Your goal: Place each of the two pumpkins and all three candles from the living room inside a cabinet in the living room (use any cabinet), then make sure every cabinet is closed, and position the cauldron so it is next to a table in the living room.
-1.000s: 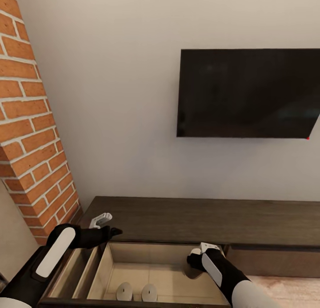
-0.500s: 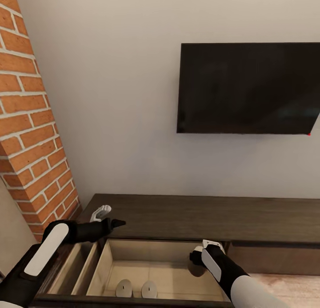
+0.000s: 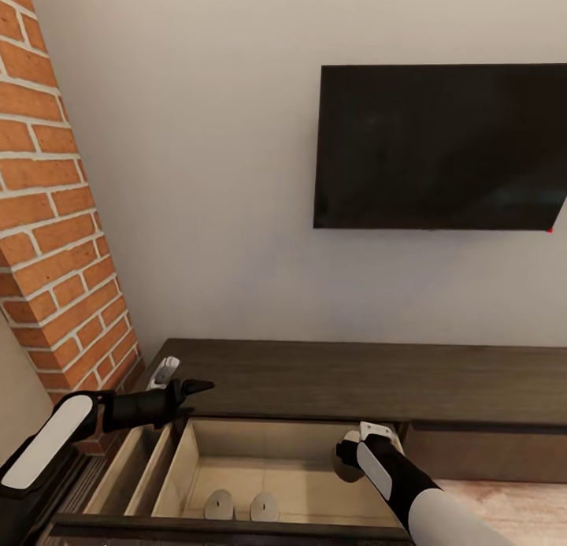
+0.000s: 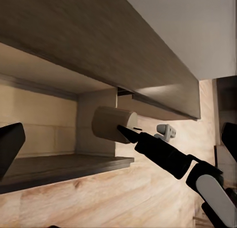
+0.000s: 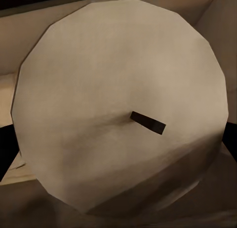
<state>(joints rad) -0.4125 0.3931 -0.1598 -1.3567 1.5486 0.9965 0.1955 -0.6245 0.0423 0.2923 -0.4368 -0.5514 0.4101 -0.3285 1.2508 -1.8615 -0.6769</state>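
I'm hovering my right hand [image 3: 349, 461], clamped across the round sides of a stubby pale wax candle [image 4: 109, 124], over the dark-brown wood cabinet's [image 3: 354, 377] open drawer; feels light, stiff, slightly slick.

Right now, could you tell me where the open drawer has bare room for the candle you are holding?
The pale wood floor of the open drawer is bare behind the two white candles at its front edge and beside them, below the right pincer holding the beige round candle. The front edge is bare on the right.
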